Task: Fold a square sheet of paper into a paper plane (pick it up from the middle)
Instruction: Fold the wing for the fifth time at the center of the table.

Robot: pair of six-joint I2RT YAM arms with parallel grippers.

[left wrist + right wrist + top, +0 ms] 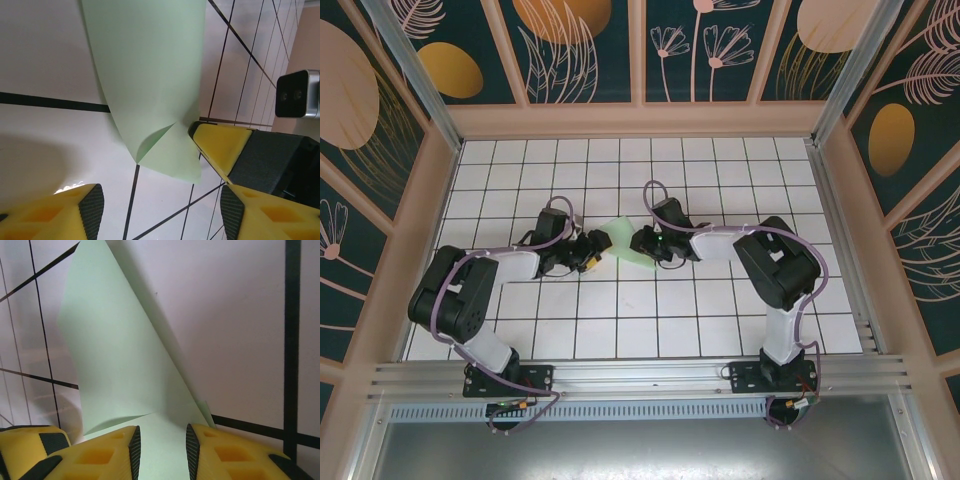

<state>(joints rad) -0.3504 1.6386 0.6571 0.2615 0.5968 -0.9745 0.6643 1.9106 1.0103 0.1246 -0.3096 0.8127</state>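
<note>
Top view: the sheet (620, 240) lies mid-table (720, 300), the left gripper (592, 250) just left of it and the right gripper (642, 243) just right, with bare glossy tiles all round.

Left wrist: the thin matte mint sheet (150, 75) curls, one corner creased. Its edge lies ahead of the left gripper (160, 215), whose jaws are wide and released.

Right wrist: the right gripper (162, 455) fingers stand narrowly apart at the sheet's (115, 365) corner; I cannot tell whether they pinch it.

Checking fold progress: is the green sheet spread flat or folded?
Partly folded: the sheet arches upward, with one edge creased over itself.
</note>
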